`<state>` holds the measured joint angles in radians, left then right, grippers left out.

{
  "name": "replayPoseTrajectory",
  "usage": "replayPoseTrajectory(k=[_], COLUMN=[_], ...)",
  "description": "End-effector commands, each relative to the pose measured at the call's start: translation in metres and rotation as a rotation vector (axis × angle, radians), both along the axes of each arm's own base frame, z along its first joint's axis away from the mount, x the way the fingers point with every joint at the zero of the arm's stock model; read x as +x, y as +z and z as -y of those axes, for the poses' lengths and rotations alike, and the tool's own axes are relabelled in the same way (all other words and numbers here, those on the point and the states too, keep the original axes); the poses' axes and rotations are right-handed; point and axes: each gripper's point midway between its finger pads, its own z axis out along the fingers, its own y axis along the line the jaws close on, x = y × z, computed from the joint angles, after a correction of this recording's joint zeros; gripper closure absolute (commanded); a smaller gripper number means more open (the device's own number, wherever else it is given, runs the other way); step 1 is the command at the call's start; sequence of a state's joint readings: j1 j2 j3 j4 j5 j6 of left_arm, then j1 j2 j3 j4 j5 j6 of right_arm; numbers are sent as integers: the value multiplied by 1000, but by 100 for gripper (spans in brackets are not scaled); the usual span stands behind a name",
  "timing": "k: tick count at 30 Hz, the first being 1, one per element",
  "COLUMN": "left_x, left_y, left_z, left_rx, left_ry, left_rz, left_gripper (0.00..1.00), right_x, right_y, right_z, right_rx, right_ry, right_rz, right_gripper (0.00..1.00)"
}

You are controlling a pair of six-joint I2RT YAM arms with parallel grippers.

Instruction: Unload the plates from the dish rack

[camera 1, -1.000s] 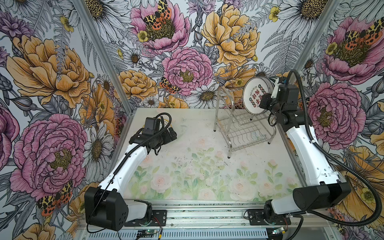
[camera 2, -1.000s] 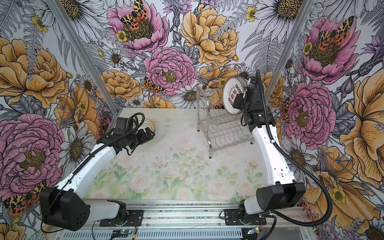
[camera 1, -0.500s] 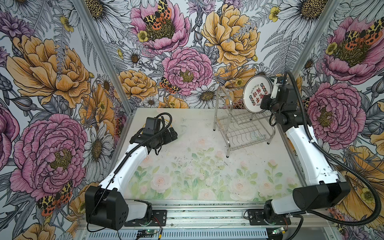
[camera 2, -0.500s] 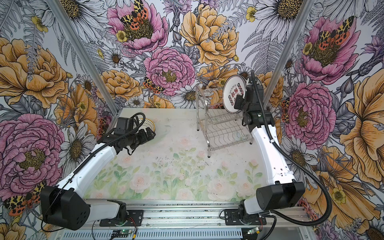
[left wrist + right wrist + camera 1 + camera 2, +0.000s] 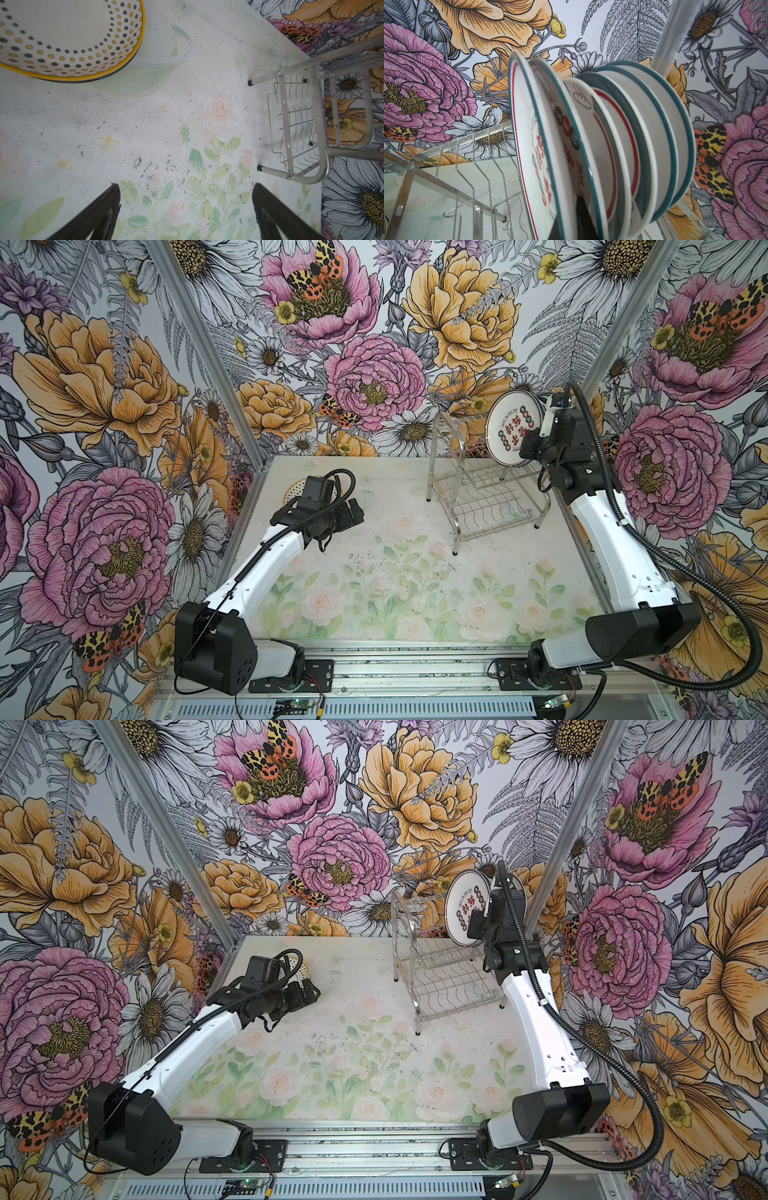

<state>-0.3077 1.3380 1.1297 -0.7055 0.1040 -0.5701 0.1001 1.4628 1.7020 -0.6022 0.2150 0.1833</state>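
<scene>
1. The dish rack (image 5: pixel 490 499) stands at the far right of the counter (image 5: pixel 415 593). Its plates (image 5: pixel 643 135) stand on edge in the upper tier, packed at the end nearest the right arm.
2. The right gripper (image 5: pixel 535 438) is at the front of that row. Its fingers (image 5: pixel 583 220) are closed on the rim of the red-character plate (image 5: pixel 542 158), with one dark finger wedged between that plate and the next (the other finger shows at the plate's printed face).
3. The plates behind it have teal rims and lean close together, face to back.
4. The left gripper (image 5: pixel 186 185) hovers over bare counter, well apart from the rack. Its fingers are spread wide with nothing between them.
5. Near it, a dotted plate (image 5: pixel 62 31) with a yellow rim lies flat at the counter's far left.
</scene>
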Motion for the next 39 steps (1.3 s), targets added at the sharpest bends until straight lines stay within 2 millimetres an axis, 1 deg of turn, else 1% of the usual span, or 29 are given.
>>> replayPoseTrajectory(k=[1,6,13,17,20,22,24,27,30,33,36,39], left_x=[10,8,4,0,-4,-5,-6,-8,-12,-15,-17,-20], left_y=[10,18,22,28,25,23,18,14,11,11,13,14], left_z=[1,1,1,-3,-2,-1,-2,-2,-3,-5,-8,-7], left_rx=[33,64,50,62,28,39,44,43,40,41,45,41], left_ry=[22,38,37,31,10,-6,-12,-10,-5,3,13,8], left_rz=[51,87,97,118,97,95,85,73,66,73,83,88], left_gripper=[1,1,1,1,1,1,1,1,1,1,1,1], right_x=[-12,-15,-16,-22,-31,-40,-54,-75,-100,-126,-147,-166], right_y=[57,78,92,113,133,147,161,172,173,162,139,110], right_z=[-4,-5,-8,-7,-9,-11,-12,-16,-16,-17,-19,-20], right_rx=[19,25,42,49,76,96,119,148,175,206,244,265], right_ry=[5,12,26,25,41,56,75,105,125,143,165,173], right_rz=[170,230,264,314,365,398,434,467,482,476,443,389], right_gripper=[100,100,100,100,100,100,100,100,100,100,100,100])
